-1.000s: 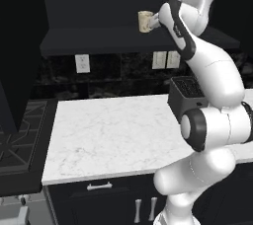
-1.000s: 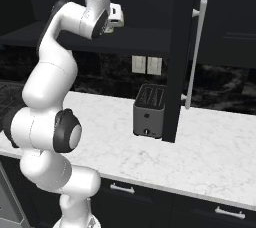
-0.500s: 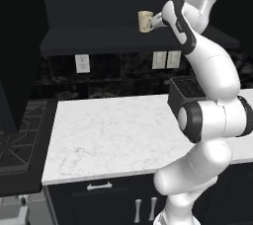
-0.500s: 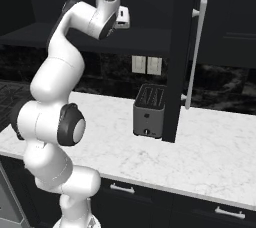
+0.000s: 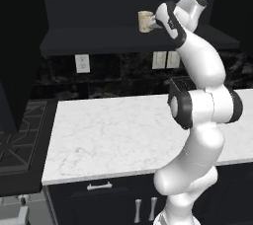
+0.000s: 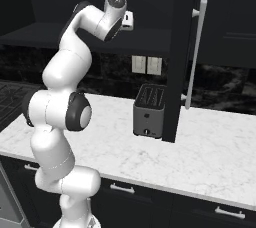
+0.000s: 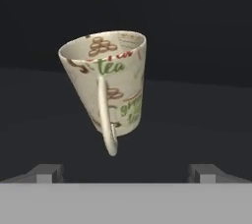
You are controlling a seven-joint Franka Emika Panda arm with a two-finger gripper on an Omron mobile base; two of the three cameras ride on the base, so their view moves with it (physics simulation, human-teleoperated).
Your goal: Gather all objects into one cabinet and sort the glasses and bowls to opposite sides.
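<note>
A: One black wall cabinet (image 5: 123, 41) spans the upper part of the left base view; its shelf edge runs as a dark ledge above the backsplash. Tall door (image 6: 182, 47) stands open in the right base view, long silver bar handle (image 6: 196, 52) running down it.

B: Below that?

A: White marble counter (image 5: 113, 130). Dark toaster (image 6: 149, 110) on it, just beside the lower edge of the door. Two wall outlets (image 6: 146, 65) behind the toaster.

B: Arm?

A: Raised to shelf height. Gripper (image 5: 159, 21) points into the cabinet, toward the mug (image 5: 145, 21).

B: Hand state?

A: Jaws at full spread. In the hand view the two fingertips (image 7: 47, 173) sit far apart at the bottom corners, with the mug centred between and beyond them. No pad touches it; nothing held.

B: Mug position?

A: On the cabinet shelf, toward the back. In the hand view it appears tilted, rim up and to the right, loop handle facing the camera. Cannot tell how much of that tilt is the camera's roll.

B: Writing?

A: Green lettering on the cream wall: "tea" near the rim, "green" lower down. Brown motifs around them; other text too small to read.
</note>
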